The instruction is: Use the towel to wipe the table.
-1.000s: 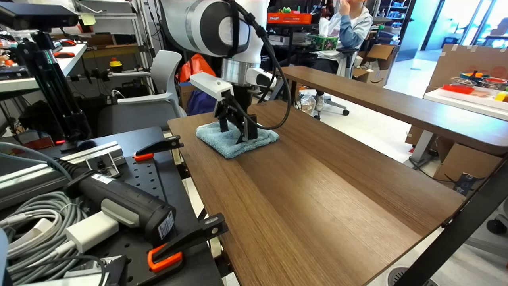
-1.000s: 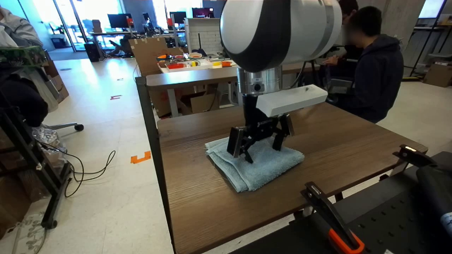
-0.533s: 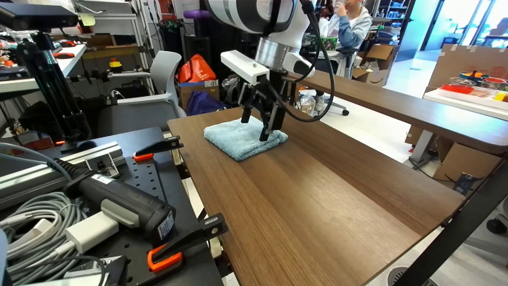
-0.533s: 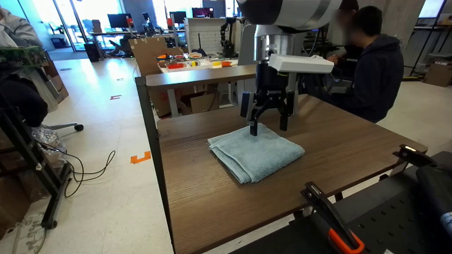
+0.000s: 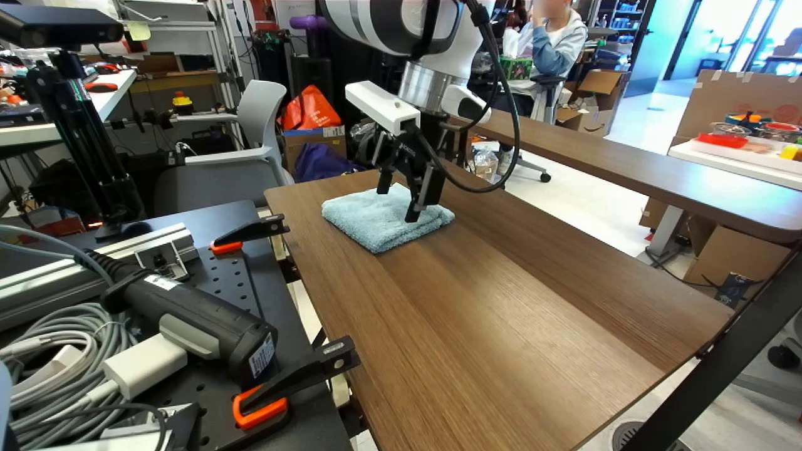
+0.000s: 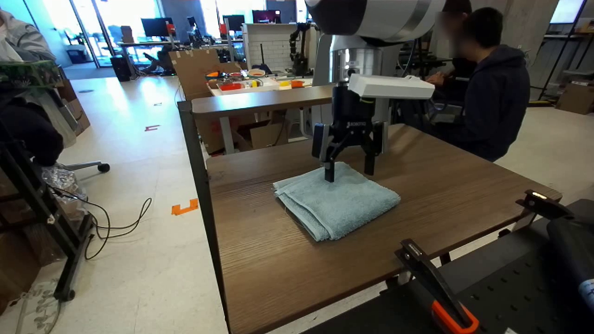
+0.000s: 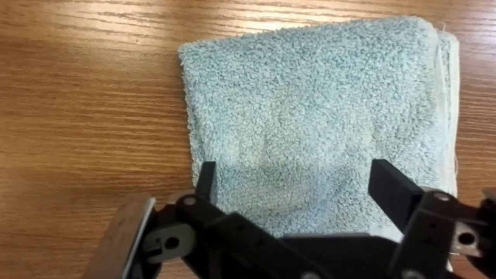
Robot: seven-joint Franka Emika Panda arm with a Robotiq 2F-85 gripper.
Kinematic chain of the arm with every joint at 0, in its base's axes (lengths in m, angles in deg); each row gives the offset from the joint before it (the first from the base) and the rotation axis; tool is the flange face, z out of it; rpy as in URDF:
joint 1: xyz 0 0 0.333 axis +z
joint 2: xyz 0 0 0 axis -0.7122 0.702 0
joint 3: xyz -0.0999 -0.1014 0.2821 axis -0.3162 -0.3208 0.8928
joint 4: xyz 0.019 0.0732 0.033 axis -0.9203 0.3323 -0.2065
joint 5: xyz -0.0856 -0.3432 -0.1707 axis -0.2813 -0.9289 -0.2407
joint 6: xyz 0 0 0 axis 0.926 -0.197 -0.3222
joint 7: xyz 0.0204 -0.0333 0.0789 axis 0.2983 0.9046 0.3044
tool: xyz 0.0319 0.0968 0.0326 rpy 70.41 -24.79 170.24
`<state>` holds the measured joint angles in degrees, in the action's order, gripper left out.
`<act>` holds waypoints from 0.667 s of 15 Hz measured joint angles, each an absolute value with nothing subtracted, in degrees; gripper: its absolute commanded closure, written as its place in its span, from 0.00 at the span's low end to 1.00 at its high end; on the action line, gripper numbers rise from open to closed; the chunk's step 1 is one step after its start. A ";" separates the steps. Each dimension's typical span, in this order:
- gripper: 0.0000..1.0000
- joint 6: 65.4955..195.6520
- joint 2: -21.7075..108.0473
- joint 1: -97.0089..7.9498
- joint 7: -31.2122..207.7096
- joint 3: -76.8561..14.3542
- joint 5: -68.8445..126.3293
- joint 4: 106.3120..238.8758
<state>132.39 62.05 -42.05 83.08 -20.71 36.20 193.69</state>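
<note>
Your end effector (image 6: 349, 177), spread wide and holding nothing, is higher over the towel (image 6: 345, 206) than a second ago, leaving it folded on the counter (image 6: 278, 283) just below centre in an exterior view, so wiping probably needs a grip first.

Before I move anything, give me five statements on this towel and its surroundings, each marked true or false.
1. The pincer stands open over the light-blue terry towel. True.
2. The towel hangs in midair. False: it lies on the wood-grain tabletop.
3. Layered edges show the towel is folded. True.
4. The towel covers the whole tabletop. False: tabletop shows on either side of it.
5. Black-and-orange clamps sit at the edge of a perforated black worktop. True.
</note>
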 measured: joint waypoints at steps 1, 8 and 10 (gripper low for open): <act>0.00 132.53 62.60 -41.64 83.78 -20.83 36.17 193.28; 0.00 136.76 68.23 -35.31 91.69 -21.43 35.66 188.39; 0.00 138.75 69.74 -32.34 96.73 -22.63 35.12 186.10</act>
